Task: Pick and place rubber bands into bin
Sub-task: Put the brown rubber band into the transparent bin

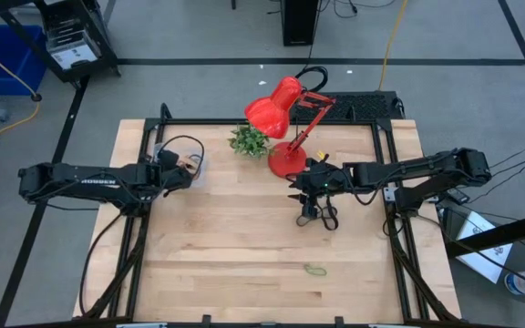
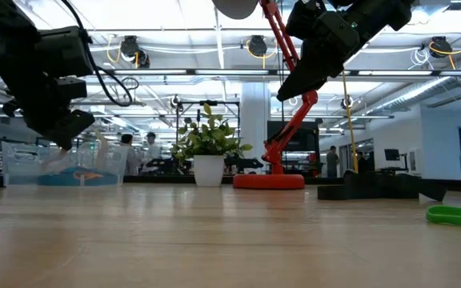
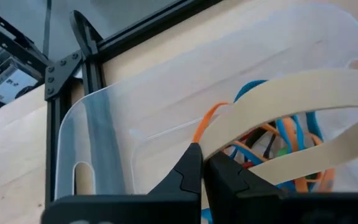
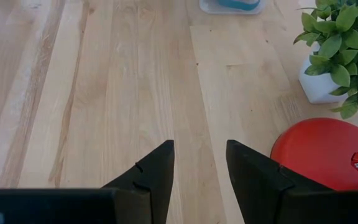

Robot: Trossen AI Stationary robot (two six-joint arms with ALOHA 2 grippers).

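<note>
My left gripper (image 1: 188,168) is over the clear plastic bin (image 1: 196,176) at the table's far left, shut on a wide cream rubber band (image 3: 278,99). The bin (image 3: 104,93) holds blue and orange rubber bands (image 3: 284,134). In the low view the left gripper (image 2: 64,132) hangs just above the bin (image 2: 22,164). My right gripper (image 1: 299,186) is open and empty, well above the table (image 2: 285,92) near the red lamp's base. A green rubber band (image 1: 315,269) lies flat on the table near the front and also shows in the low view (image 2: 454,214). My left gripper pinches the cream band's loop at one end (image 3: 215,138) between its two shut fingers, coming from above. The band's two strands run away from the fingers over the bin's inside. Whether the far end rests on the bands in the bin cannot be told.
A red desk lamp (image 1: 285,114) stands with its base (image 4: 328,152) at the far middle, beside a small potted plant (image 1: 249,139). A dark tangle (image 1: 319,216) lies on the table below my right gripper. Bare wood spreads across the middle and front.
</note>
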